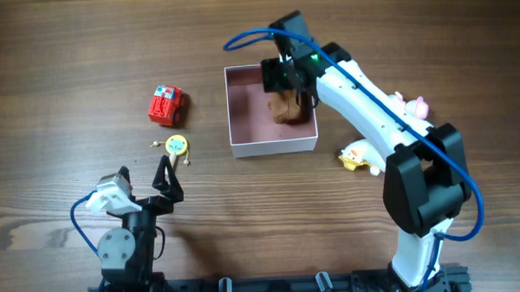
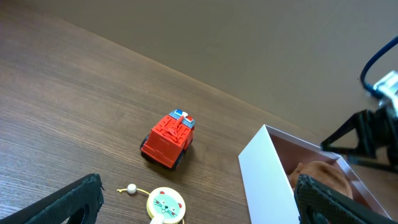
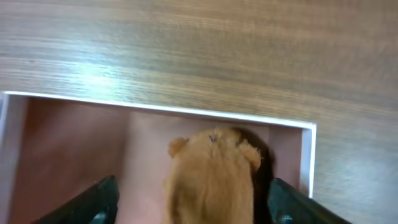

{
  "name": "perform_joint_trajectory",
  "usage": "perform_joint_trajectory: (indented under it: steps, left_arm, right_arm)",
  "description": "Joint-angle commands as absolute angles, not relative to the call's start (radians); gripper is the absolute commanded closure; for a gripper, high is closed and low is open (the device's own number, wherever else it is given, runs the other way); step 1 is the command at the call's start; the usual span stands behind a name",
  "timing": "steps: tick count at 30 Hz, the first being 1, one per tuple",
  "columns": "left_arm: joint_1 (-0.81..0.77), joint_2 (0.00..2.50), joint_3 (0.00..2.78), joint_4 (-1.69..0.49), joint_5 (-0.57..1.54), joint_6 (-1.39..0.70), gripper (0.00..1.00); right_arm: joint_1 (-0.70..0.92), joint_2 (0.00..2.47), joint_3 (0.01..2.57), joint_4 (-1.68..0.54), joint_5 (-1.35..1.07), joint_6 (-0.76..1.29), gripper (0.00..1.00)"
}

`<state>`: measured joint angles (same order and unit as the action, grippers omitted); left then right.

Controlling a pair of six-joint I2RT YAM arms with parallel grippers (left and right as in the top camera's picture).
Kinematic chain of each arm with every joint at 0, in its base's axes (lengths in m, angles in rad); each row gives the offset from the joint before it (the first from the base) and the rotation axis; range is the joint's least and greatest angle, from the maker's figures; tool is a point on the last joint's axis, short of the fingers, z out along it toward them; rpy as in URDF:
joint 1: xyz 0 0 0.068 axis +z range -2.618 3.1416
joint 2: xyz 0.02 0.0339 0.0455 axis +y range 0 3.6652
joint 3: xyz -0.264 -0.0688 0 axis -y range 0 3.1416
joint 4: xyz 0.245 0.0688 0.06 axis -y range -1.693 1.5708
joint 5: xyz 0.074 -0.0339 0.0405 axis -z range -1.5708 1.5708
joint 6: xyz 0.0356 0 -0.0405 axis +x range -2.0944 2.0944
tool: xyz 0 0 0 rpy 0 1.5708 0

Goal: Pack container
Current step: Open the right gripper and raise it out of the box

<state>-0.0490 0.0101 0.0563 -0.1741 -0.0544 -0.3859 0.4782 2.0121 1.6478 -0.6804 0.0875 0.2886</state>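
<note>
Right end effector (image 3: 194, 205) spread wide above brown plush toy (image 3: 211, 174) inside container (image 3: 155, 111).

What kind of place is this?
Probably a robotics test bench: left arm and right arm mounted at a wooden table, with a red toy truck and a container set out.
</note>
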Motion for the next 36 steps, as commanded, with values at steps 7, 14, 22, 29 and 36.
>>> perform_joint_trajectory:
  steps: [7, 14, 22, 29, 36]
  left_arm:
    - [-0.041, 0.007, 0.051, -0.169, -0.06, -0.367, 0.0]
    - [-0.041, 0.007, 0.051, -0.169, -0.06, -0.367, 0.0]
    - [-0.041, 0.007, 0.051, -0.169, -0.06, -0.367, 0.0]
    - [-0.041, 0.007, 0.051, -0.169, -0.06, -0.367, 0.0]
    - [-0.041, 0.007, 0.051, -0.169, -0.06, -0.367, 0.0]
  right_arm:
    - [0.577, 2.005, 1.715, -0.776, 0.124, 0.21, 0.96]
    - [0.597, 2.006, 1.695, -0.789, 0.165, 0.21, 0.96]
    - [0.583, 1.91, 1.698, -0.91, 0.396, 0.301, 0.96]
    - [0.446, 1.657, 1.698, -1.127, 0.343, 0.526, 0.96]
    - [0.298, 1.619, 1.644, -1.261, 0.239, 0.625, 0.96]
